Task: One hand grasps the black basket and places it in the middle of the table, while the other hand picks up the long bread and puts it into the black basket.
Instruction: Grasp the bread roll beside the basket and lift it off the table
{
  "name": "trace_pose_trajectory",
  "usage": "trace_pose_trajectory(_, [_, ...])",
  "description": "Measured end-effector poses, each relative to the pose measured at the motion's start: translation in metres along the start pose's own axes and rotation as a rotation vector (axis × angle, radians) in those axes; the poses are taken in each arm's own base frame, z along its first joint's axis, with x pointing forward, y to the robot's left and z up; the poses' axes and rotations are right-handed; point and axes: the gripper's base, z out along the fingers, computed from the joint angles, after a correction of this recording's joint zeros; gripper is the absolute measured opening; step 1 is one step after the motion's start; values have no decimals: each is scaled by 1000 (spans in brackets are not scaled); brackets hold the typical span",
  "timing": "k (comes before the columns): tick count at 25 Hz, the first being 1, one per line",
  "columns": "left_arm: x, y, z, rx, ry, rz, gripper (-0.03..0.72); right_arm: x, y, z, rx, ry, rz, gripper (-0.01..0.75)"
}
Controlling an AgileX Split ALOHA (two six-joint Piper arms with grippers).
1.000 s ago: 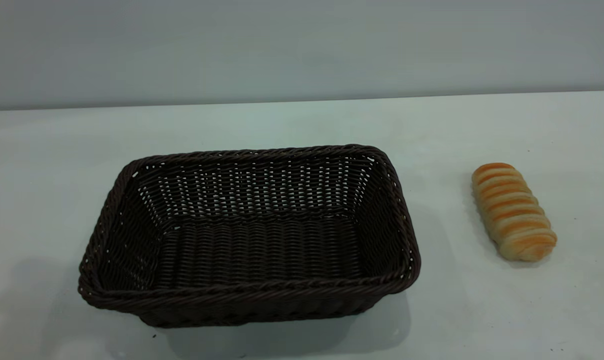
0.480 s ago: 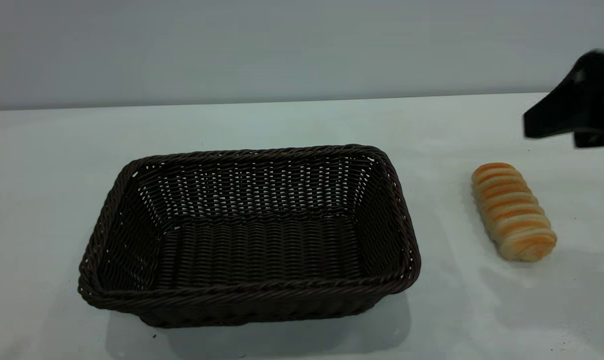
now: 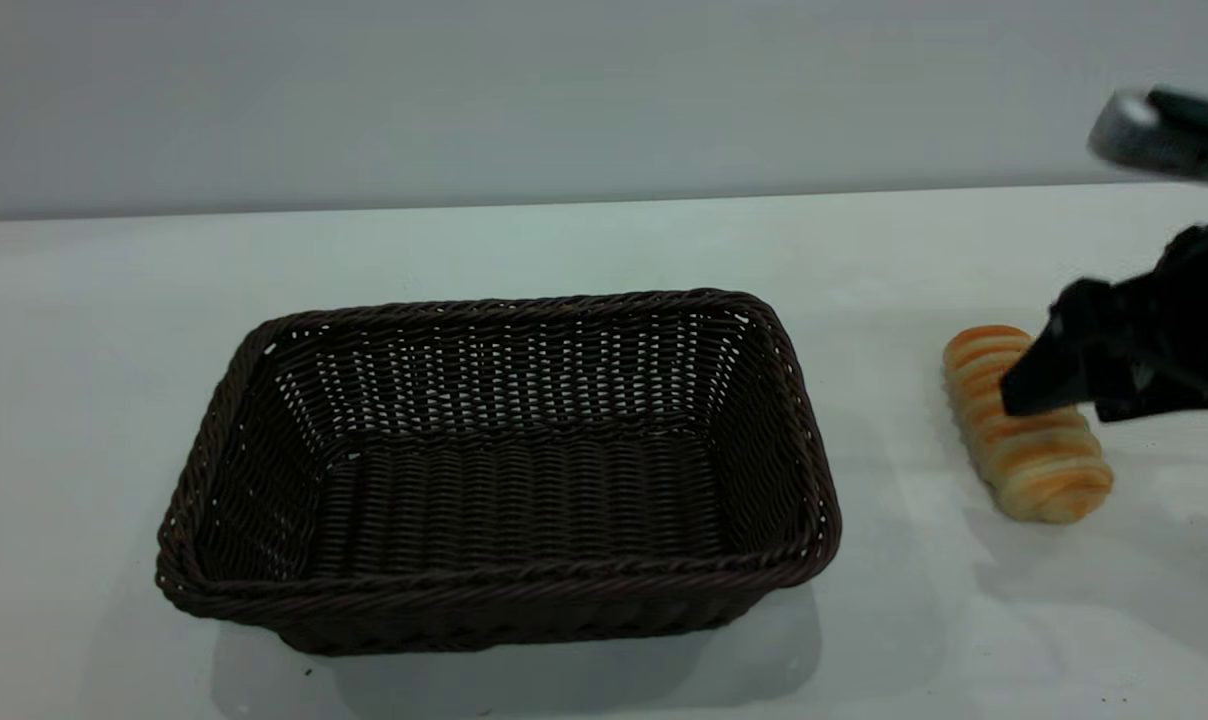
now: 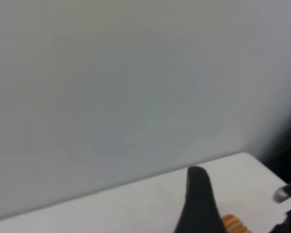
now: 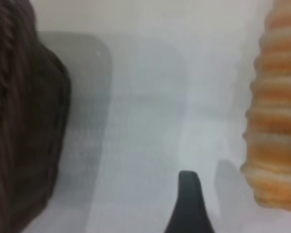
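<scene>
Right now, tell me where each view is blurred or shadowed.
Exterior view: the right hand is motion-smeared over the long bread; the black basket is crisp and throws a soft shadow on the table. Right wrist view: bread and basket look soft. Left wrist view: hazy overall.

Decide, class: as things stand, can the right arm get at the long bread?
Probably yes. The right gripper hangs at the long bread, which lies bare on the table, apart from the black basket; nothing stands between.
</scene>
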Motion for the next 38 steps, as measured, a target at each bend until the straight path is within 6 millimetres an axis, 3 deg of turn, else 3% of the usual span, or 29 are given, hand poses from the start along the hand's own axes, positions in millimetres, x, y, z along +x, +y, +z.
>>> trace_pose_trajectory(4, [6,-12,-27,32,-23,27,587,2,-5,13,6,30,5,583])
trace_pose_trajectory(8, [10,-16,-39,43,-28,40,587,-3,-7,20,13,31,-9,583])
trace_pose_trajectory(20, [15,-28,-43,167,4,33,586,-16,-11,25,39,8,-72,567])
trace_pose_trajectory(31, [14,-30,-43,182,-1,54,586,-2,-26,64,59,102,-68,543])
trace_pose_trajectory(35, [14,-30,-43,183,-2,56,586,0,-30,67,90,117,-79,400])
trace_pose_trajectory(38, [14,-30,-43,183,-2,57,585,0,-32,67,116,125,-82,159])
